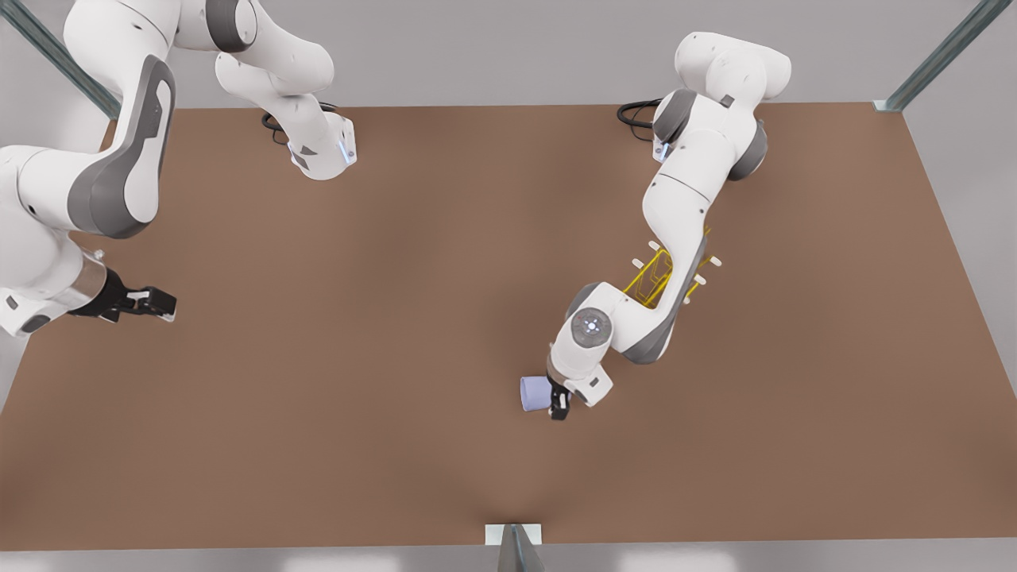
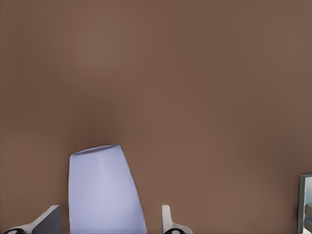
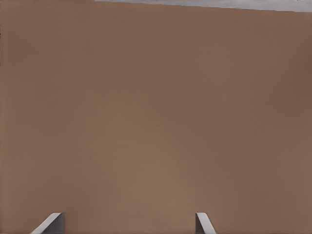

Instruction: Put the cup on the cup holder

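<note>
The lavender-blue cup (image 1: 534, 393) appears to lie on its side on the brown table, low in the middle of the front view. My left gripper (image 1: 558, 403) is at its base end on the front view's right. In the left wrist view the cup (image 2: 105, 190) sits between the open fingers (image 2: 48, 220), with a small gap on each side. The yellow wire cup holder (image 1: 653, 280) stands farther back, partly hidden under the left arm's forearm. My right gripper (image 1: 163, 303) waits open over the table at the front view's left, and nothing is between its fingertips (image 3: 51, 222).
A metal bracket (image 1: 512, 534) sits at the table's near edge, just below the cup in the front view, and its edge (image 2: 305, 204) also appears in the left wrist view. Metal frame posts (image 1: 937, 56) rise at the table's back corners.
</note>
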Controlling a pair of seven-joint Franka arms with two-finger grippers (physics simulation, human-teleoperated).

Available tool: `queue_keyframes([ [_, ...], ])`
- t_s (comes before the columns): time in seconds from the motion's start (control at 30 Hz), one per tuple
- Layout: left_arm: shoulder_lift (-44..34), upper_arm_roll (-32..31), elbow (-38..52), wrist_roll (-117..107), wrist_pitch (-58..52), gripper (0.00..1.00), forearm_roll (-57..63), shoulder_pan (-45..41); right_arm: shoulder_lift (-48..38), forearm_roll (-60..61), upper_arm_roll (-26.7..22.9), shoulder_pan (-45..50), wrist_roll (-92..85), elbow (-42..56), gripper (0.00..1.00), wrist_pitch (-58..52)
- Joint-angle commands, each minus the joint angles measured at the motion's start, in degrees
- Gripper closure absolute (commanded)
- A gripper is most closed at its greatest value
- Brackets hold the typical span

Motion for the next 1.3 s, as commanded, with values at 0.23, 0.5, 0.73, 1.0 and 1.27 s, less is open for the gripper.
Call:
queue_keyframes([
  [0.23,1.9,1.3,0.0,-13.6,3.7,0.0,0.2,-0.6,0.0,0.2,-0.1,0.1,-1.8,0.0,0.0,1.0],
  [0.5,4.9,1.7,0.5,-15.5,6.0,0.0,0.1,-1.9,2.0,-0.7,-0.1,-0.7,-2.4,9.6,0.0,-4.5],
  [0.73,5.0,1.8,-0.4,-15.5,4.5,0.0,0.3,-2.7,3.2,-1.2,0.5,-1.0,-2.4,9.0,0.0,-3.0],
  [1.0,4.9,1.7,-0.5,-15.2,3.3,0.29,0.2,-3.3,3.8,-1.3,0.5,-1.0,-2.4,9.1,0.0,-2.8],
  [1.27,3.1,1.7,-0.3,-14.9,0.7,0.29,0.1,-3.2,4.0,-1.6,0.5,-0.7,-2.4,9.1,0.0,-2.1],
])
